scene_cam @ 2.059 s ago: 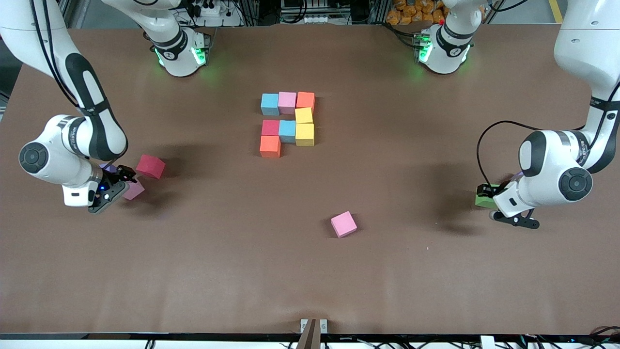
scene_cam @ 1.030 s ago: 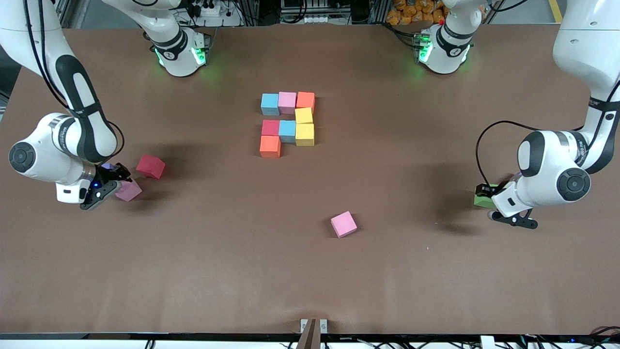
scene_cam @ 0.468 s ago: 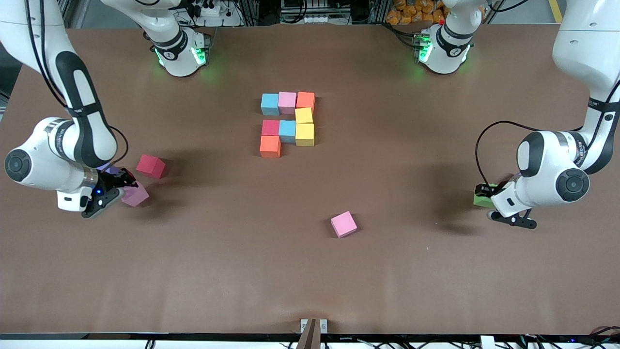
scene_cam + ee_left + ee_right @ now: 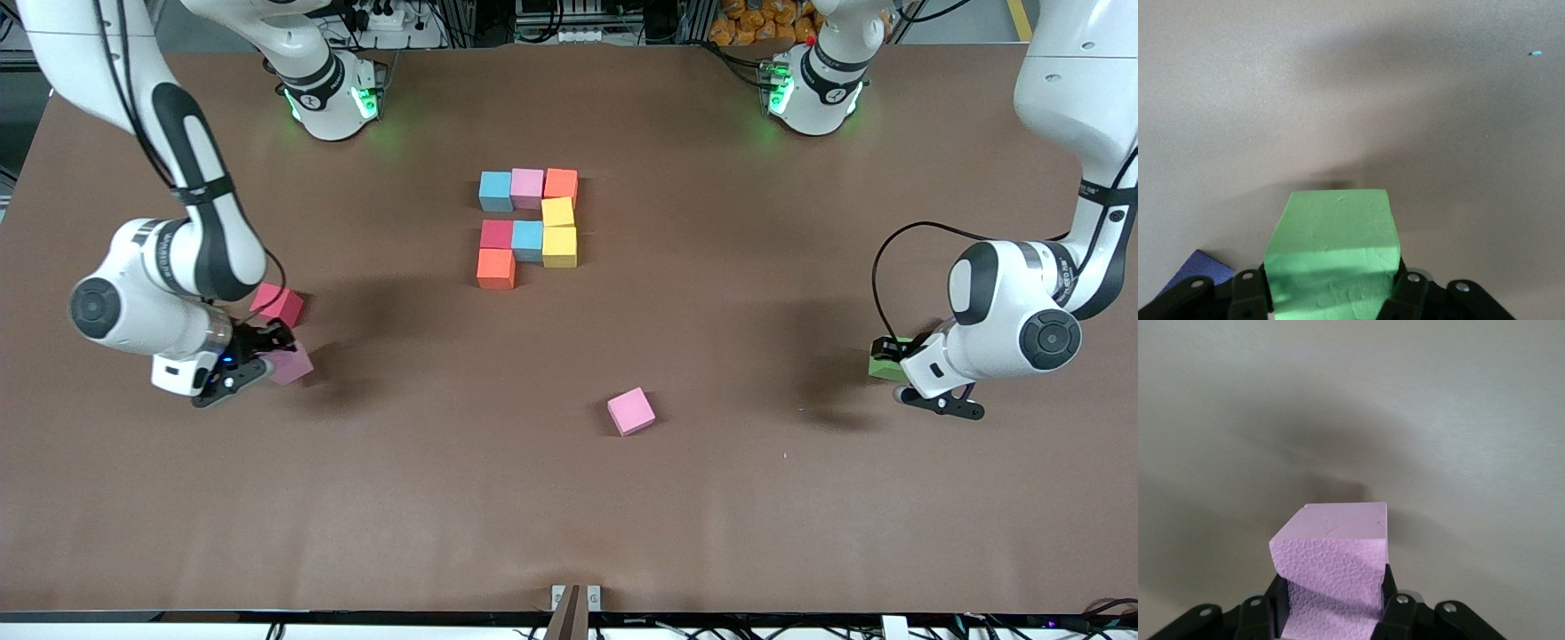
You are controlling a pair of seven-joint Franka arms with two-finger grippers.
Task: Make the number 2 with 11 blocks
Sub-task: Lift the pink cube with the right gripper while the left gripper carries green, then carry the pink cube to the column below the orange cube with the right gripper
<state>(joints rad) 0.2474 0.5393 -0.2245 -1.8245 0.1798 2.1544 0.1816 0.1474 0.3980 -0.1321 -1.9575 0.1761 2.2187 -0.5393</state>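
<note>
Several blocks stand joined mid-table: blue point(image 4: 495, 190), pink point(image 4: 527, 188) and orange point(image 4: 561, 183) in a row, with yellow point(image 4: 557, 212), red point(image 4: 496, 234), blue point(image 4: 527, 240), yellow point(image 4: 559, 247) and orange point(image 4: 495, 268) nearer the camera. My right gripper point(image 4: 271, 354) point(image 4: 1331, 593) is shut on a pale pinkish-purple cube point(image 4: 292, 364) point(image 4: 1335, 553), held just above the table beside a loose red block point(image 4: 277, 305). My left gripper point(image 4: 898, 356) point(image 4: 1330, 287) is shut on the green block point(image 4: 885, 365) point(image 4: 1331, 240), low at its own end of the table. A loose pink block point(image 4: 631, 411) lies nearer the camera.
A purple cube's corner point(image 4: 1195, 267) shows beside the left gripper. Bare brown table point(image 4: 569, 498) stretches between the loose pink block and the front edge. Both arm bases point(image 4: 329, 98) point(image 4: 813, 89) stand along the table's edge farthest from the camera.
My right arm has carried the pinkish-purple cube a short way toward the table's middle, off the table. The left arm with the green block has stayed put.
</note>
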